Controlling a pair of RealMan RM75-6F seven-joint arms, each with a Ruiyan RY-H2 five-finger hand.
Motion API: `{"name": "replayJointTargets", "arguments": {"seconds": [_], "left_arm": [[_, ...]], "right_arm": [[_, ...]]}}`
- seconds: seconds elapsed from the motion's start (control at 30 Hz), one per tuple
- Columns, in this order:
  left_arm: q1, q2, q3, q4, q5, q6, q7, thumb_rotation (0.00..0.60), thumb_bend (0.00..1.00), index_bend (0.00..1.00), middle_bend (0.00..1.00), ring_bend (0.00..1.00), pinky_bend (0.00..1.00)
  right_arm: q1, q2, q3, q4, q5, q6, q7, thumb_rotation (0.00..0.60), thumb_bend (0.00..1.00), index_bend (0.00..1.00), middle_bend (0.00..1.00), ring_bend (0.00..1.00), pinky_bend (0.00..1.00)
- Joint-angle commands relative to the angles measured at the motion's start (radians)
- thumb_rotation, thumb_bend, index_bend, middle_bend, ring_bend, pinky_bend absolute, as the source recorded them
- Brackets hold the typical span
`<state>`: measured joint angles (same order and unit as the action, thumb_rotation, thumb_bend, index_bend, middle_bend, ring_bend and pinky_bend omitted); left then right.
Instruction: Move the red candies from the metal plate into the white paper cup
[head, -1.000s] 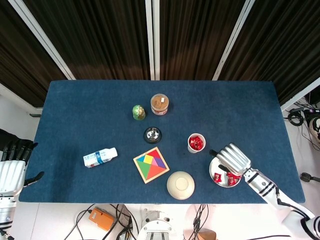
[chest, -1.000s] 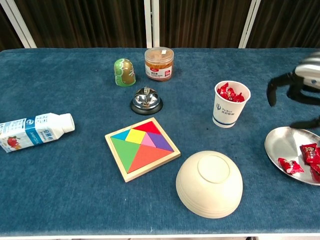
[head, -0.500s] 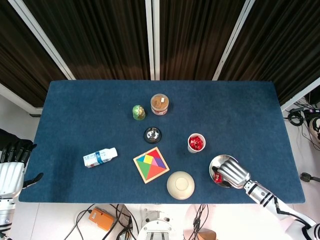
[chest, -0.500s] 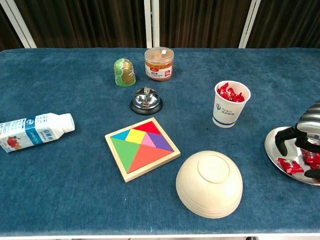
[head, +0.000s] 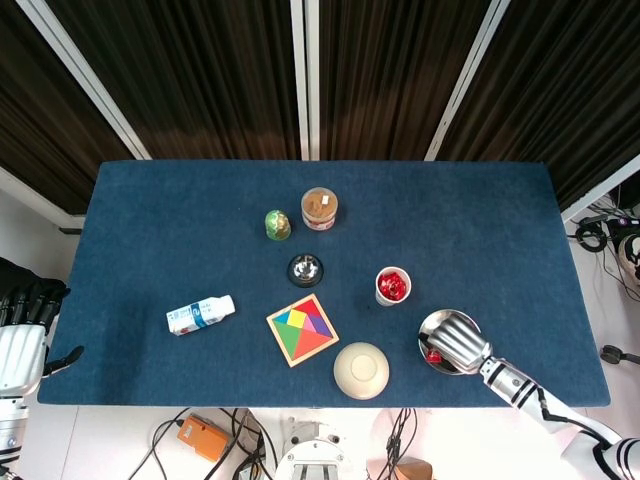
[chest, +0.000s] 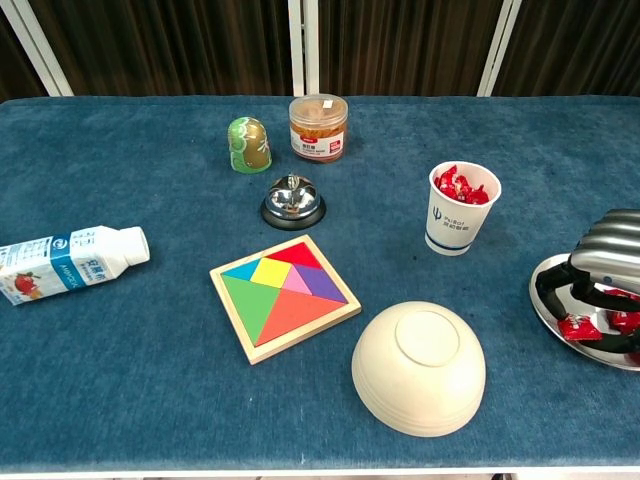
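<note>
The white paper cup (head: 392, 286) (chest: 461, 210) stands right of centre with several red candies in it. The metal plate (head: 432, 325) (chest: 548, 300) lies near the front right edge. My right hand (head: 458, 343) (chest: 605, 255) is lowered onto the plate, its dark fingers curled down around a red candy (chest: 578, 328) (head: 433, 355). Whether the fingers grip it does not show. Another candy (chest: 625, 321) lies partly hidden under the hand. My left hand (head: 25, 340) hangs off the table's left front corner, fingers apart, holding nothing.
An upturned cream bowl (chest: 418, 366) sits just left of the plate. A tangram puzzle (chest: 285, 296), a desk bell (chest: 292, 200), a snack jar (chest: 318, 127) and a green figure (chest: 248, 145) fill the middle. A milk bottle (chest: 70, 261) lies at the left.
My right hand came down from just above the plate, then sank lower with its fingers curling around the candies. The left hand stayed put.
</note>
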<state>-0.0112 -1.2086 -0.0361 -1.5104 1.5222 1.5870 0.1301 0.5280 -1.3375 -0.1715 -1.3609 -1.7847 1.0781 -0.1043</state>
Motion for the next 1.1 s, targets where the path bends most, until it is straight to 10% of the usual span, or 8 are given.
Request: {"name": "replayJointTargets", "arguments": {"seconds": [0.03,0.3,0.6,1.1], "left_arm": [[0.000,0.000,0.000,0.001,0.000,0.000,-0.001,0.600,0.00,0.17,0.15,0.04,0.00],[-0.007,0.002,-0.003,-0.002,0.006,-0.003,0.000,0.600,0.00,0.17,0.15,0.04,0.00],[-0.005,0.007,-0.004,-0.009,0.004,0.002,0.003,0.600,0.00,0.17,0.15,0.04,0.00],[-0.002,0.004,-0.003,-0.001,-0.001,0.000,-0.003,0.600,0.00,0.17,0.15,0.04,0.00]], "right_arm": [[-0.002,0.004,0.005,0.000,0.000,0.011,0.000,0.600,0.53,0.64,0.94,1.00,1.00],[0.026,0.060,0.118,-0.089,0.012,0.121,0.009,0.600,0.53,0.65,0.94,1.00,1.00],[0.125,0.035,0.259,-0.151,0.155,-0.003,-0.066,0.600,0.53,0.62,0.94,1.00,1.00],[0.166,-0.008,0.279,-0.131,0.256,-0.089,-0.128,0.600,0.51,0.54,0.94,1.00,1.00]]}}
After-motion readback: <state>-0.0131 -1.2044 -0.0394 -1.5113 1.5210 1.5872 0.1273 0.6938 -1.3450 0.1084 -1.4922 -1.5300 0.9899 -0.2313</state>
